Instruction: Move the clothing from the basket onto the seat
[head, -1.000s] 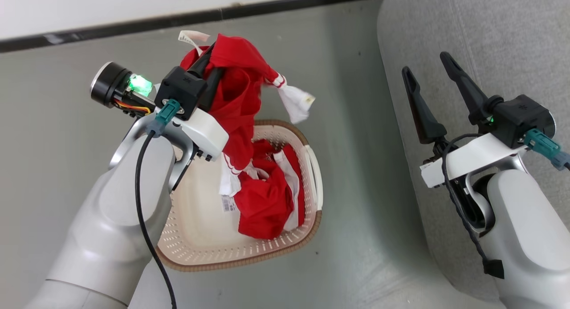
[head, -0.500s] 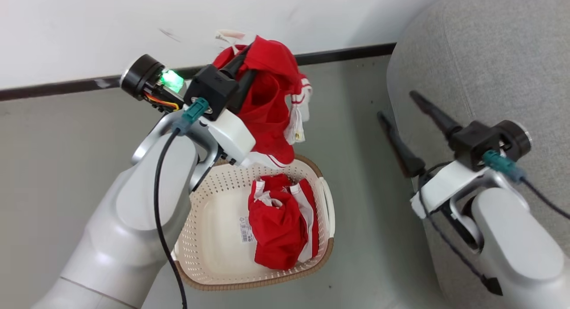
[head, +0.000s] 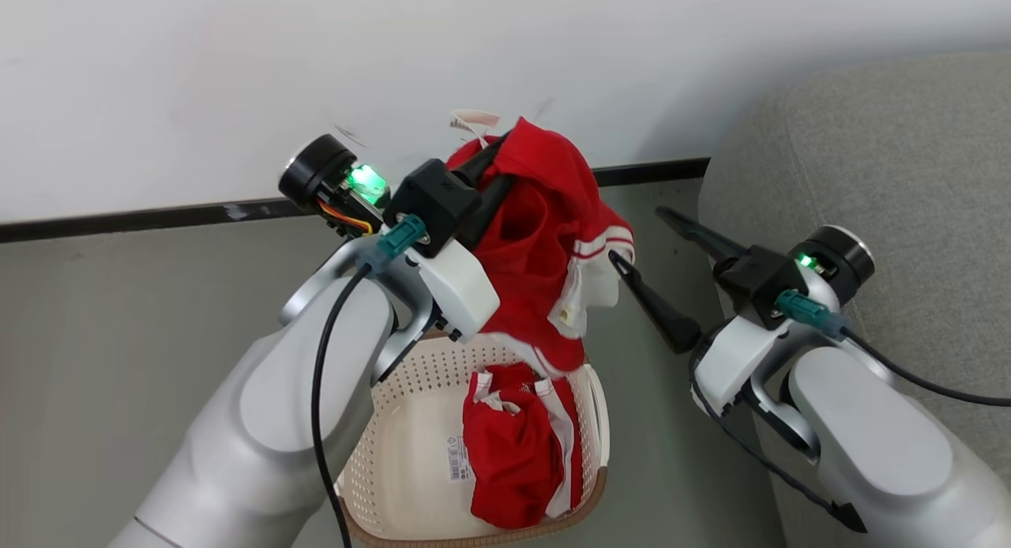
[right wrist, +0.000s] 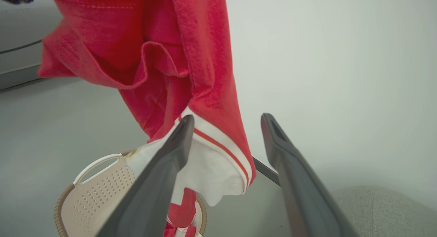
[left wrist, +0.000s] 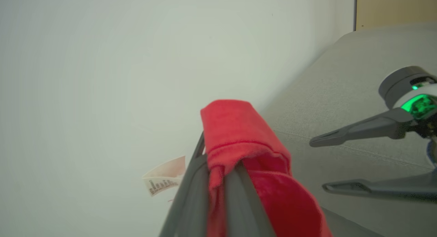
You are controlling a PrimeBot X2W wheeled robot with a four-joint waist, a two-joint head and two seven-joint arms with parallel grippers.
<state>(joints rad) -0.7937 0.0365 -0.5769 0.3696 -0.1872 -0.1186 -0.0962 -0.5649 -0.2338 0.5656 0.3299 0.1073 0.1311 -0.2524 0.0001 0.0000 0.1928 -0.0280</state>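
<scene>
Clothing: soft red white-striped garment [head: 537, 295] now risen clear above cream perforated plastic basket [head: 395, 445], so carryable; left gripper [head: 496, 155] clamped on it; right gripper [head: 636, 234] agape, empty.

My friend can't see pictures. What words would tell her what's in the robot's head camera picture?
The robot's left gripper, jaws shut, holds a red garment with white stripes up above a cream basket, where another red garment lies. Its right gripper, jaws open, points toward the hanging one, beside a grey seat.
</scene>
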